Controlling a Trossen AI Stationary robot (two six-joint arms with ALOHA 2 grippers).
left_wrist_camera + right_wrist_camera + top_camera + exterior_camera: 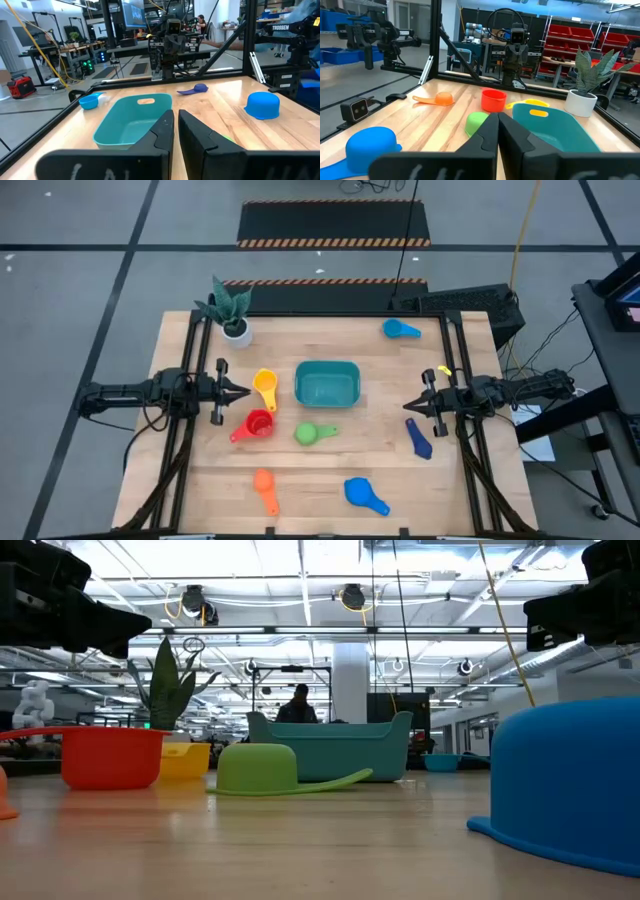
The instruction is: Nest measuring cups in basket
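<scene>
The teal basket (pixel 326 383) stands at the table's middle, holding no cup. Around it on the wood lie the measuring cups: yellow (pixel 265 385), red (pixel 257 424), green (pixel 312 433), orange (pixel 264 485), blue (pixel 360 492) mouth down, dark blue (pixel 418 437) and light blue (pixel 400 329). My left gripper (pixel 245 391) hovers left of the basket beside the yellow cup, shut and holding nothing (pixel 176 117). My right gripper (pixel 408 406) hovers right of the basket, shut and holding nothing (pixel 498 120).
A white pot with a green plant (pixel 232 315) stands at the far left corner. A small yellow object (pixel 443 370) lies near the right arm. Black frame rails (pixel 195 360) run along the table's left and right sides. Bare wood lies between the cups.
</scene>
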